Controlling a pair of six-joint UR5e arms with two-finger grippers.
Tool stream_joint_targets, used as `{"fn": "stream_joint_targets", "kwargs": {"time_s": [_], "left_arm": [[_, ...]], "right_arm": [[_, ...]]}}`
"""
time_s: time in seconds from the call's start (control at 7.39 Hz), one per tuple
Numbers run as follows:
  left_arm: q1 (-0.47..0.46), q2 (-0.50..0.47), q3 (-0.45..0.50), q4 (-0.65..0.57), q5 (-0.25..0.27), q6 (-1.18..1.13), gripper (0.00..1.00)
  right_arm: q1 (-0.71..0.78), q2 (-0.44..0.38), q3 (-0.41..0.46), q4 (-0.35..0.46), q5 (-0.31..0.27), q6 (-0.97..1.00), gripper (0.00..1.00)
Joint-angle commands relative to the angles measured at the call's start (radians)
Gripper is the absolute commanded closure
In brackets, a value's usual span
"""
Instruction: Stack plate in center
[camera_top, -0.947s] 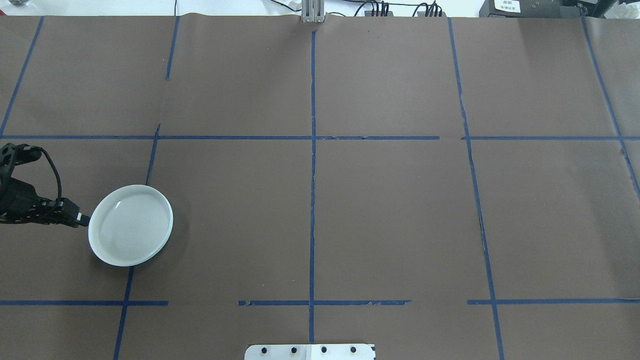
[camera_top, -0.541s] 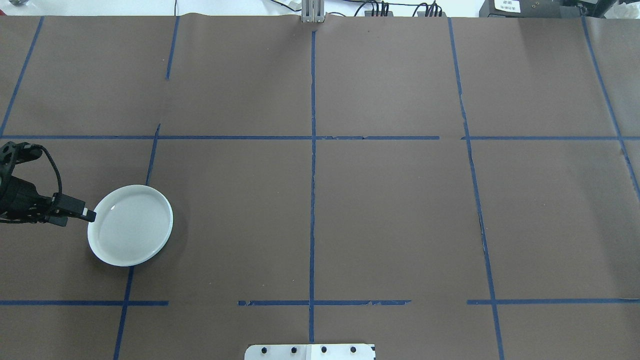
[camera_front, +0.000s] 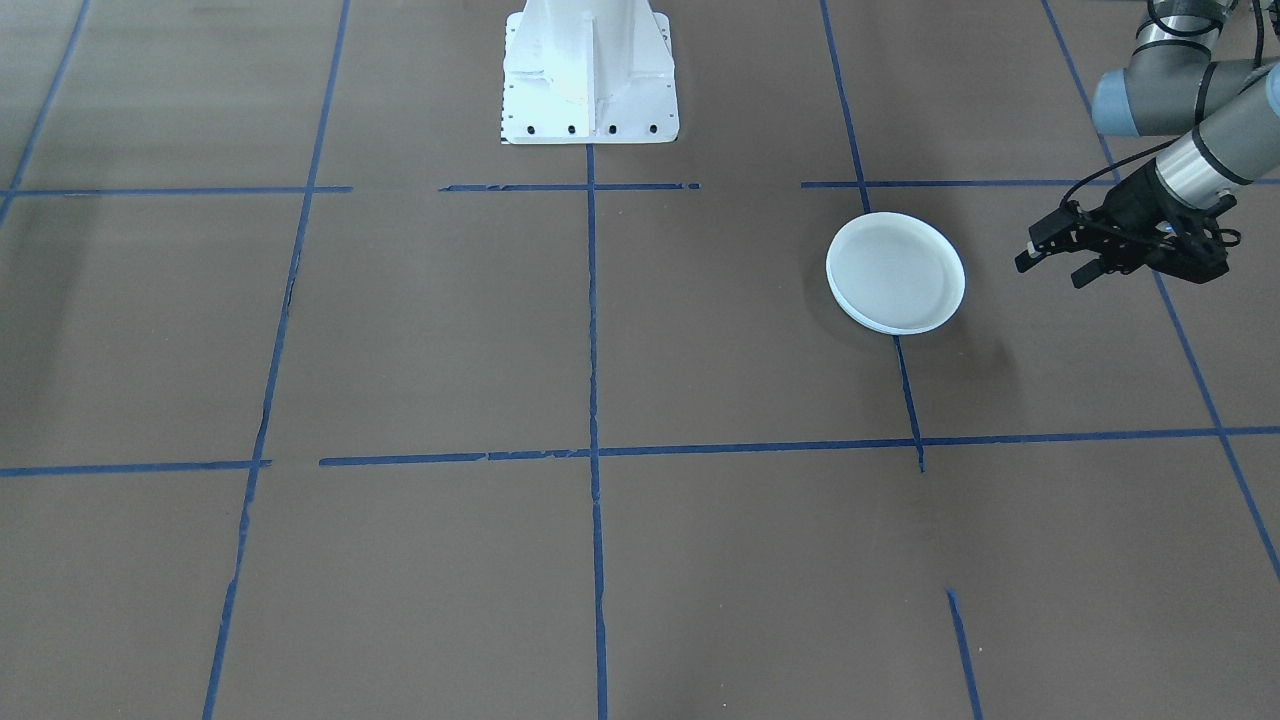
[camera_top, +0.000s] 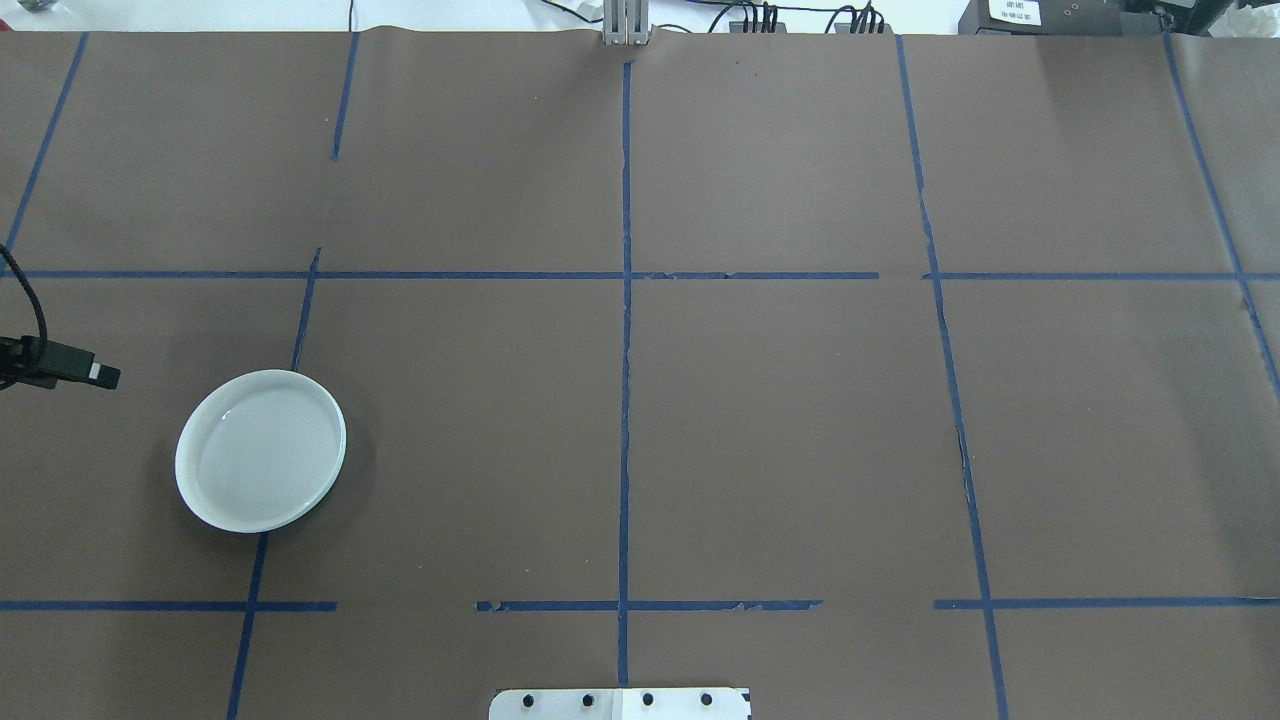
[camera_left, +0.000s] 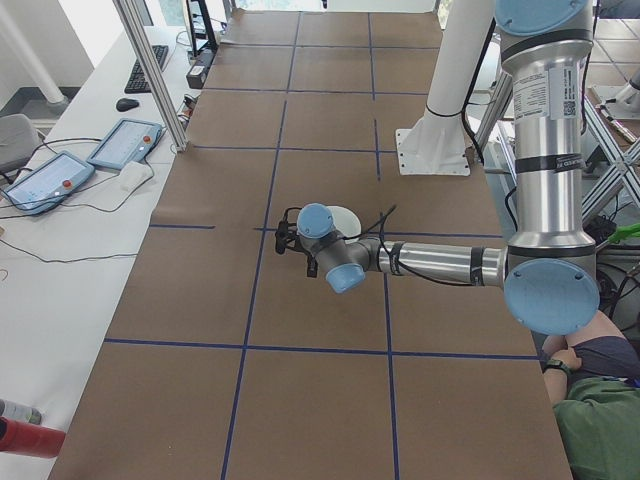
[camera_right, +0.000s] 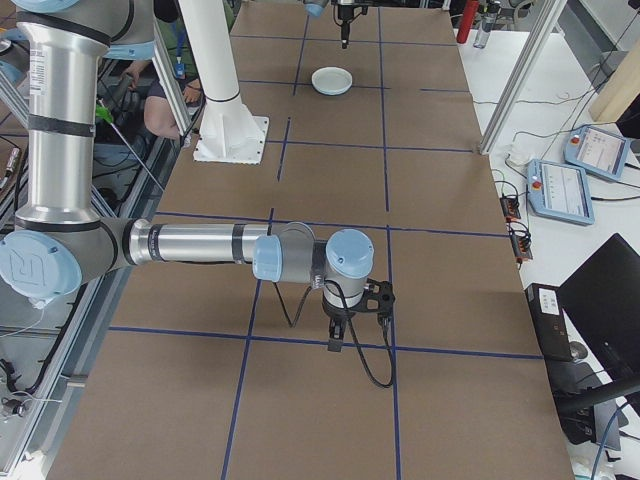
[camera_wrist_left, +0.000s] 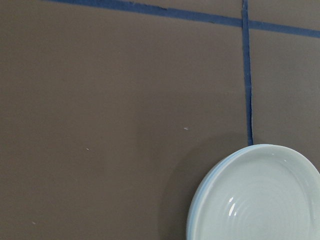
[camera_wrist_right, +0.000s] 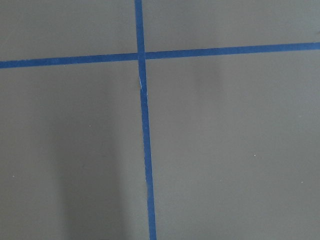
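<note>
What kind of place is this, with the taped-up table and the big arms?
Most likely a robotics lab or test cell. Two industrial arms work over a table covered in brown paper, marked into a grid with blue tape. Handheld control tablets and cables lie alongside.

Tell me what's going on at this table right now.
A stack of plates sits on the brown-papered table, on the robot's left side. The left hand hangs beside the stack with its fingers apart, touching nothing. The right arm's hand points down at a bare patch of paper far from the plates, holding nothing visible.
</note>
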Motion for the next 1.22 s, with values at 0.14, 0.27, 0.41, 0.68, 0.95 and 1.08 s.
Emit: {"fn": "stream_joint_targets", "kwargs": {"time_s": [0.14,0.27,0.41,0.68,0.95,1.08], "left_arm": [[-0.14,0.009,-0.007,0.275,0.008,0.497,0.0],[-0.2,0.007,-0.008,0.401,0.008,0.687,0.0],[-0.261,0.006,-0.007,0.525,0.014,0.85,0.0],[-0.413,-0.007,-0.015,0.703,0.067,1.002,0.0],[-0.546,-0.008,-0.002,0.745,0.064,0.993,0.0],[-0.547,-0.013,-0.001,0.787,0.059,0.988,0.0]], "right_arm": [[-0.001,0.0,0.0,0.0,0.0,0.0,0.0],[-0.001,0.0,0.0,0.0,0.0,0.0,0.0],[-0.001,0.0,0.0,0.0,0.0,0.0,0.0],[-0.001,0.0,0.0,0.0,0.0,0.0,0.0],[-0.001,0.0,0.0,0.0,0.0,0.0,0.0],[-0.001,0.0,0.0,0.0,0.0,0.0,0.0]]}}
